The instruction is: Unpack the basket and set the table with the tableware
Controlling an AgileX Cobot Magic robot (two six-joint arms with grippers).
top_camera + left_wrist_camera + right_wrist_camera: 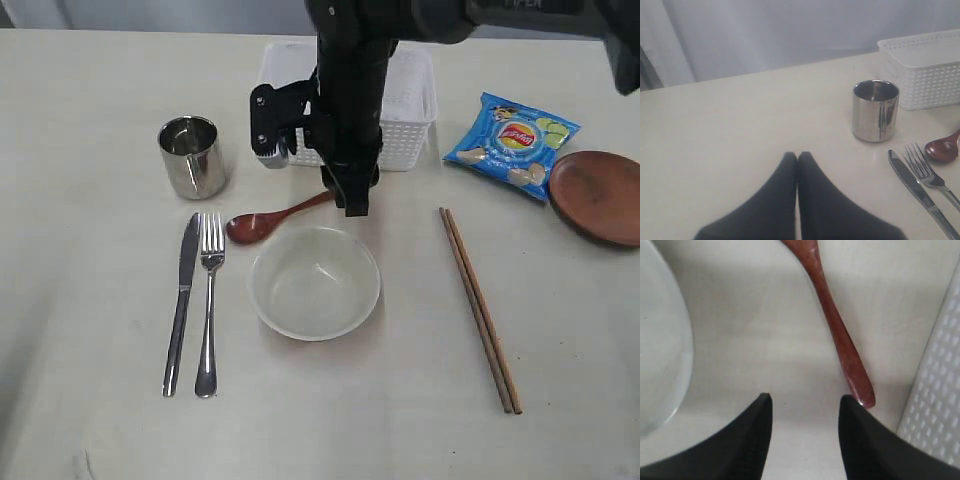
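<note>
From the bowl [315, 282]: knife [182, 300] and fork [209, 300] at nine o'clock, mug [191, 157] at ten, spoon [262, 222] at eleven, basket [412, 140] at twelve, bag [512, 143] and plate [603, 195] at two, chopsticks [480, 310] at three.

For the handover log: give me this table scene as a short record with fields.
bowl: upright, empty, middle of the table
basket: beyond the bowl, inside partly hidden by the right arm
mug: upright, left of the basket
knife and fork: side by side, left of the bowl
spoon: lying between basket and bowl
chopsticks: paired, right of the bowl
plate: right edge of the exterior view, beside the crisp bag
left gripper: shut, empty
right gripper: open, empty, by the spoon's handle end
</note>
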